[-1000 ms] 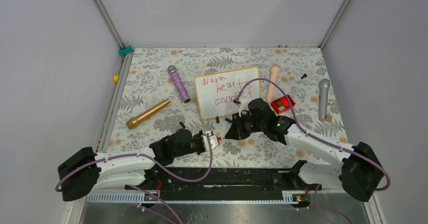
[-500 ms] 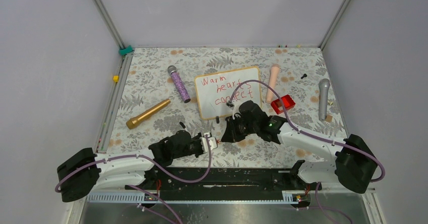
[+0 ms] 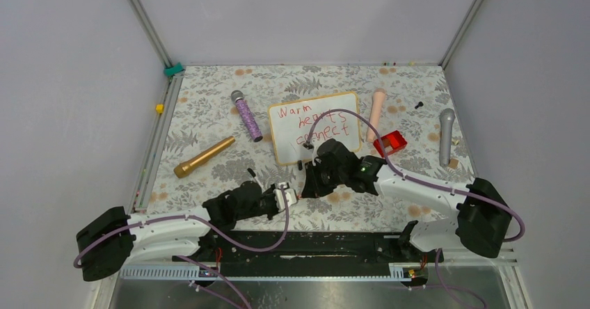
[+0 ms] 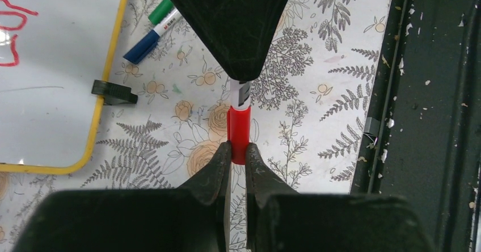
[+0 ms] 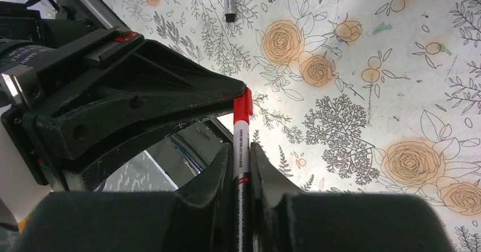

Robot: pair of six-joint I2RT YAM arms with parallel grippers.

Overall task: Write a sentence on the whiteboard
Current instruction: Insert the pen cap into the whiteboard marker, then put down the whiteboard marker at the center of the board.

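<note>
Both pairs of jaws clenched on one marker (image 5: pixel 241 144), end to end.
The left jaws pinch its red cap (image 4: pixel 239 130); the right jaws clamp the white barrel, the two pairs almost meeting above the flowered counter (image 3: pixel 209 114). Just beyond them lies the whiteboard (image 3: pixel 285 149), its red sentence (image 3: pixel 306 122) in three lines.

Whiteboard (image 3: pixel 284 147): small, rectangular, glossy white, yellow frame, lying flat and slightly askew mid-surface (image 3: pixel 209 114); sentence (image 3: pixel 296 110) in red marker, three staggered lines, "Warm hearts connect"
</note>
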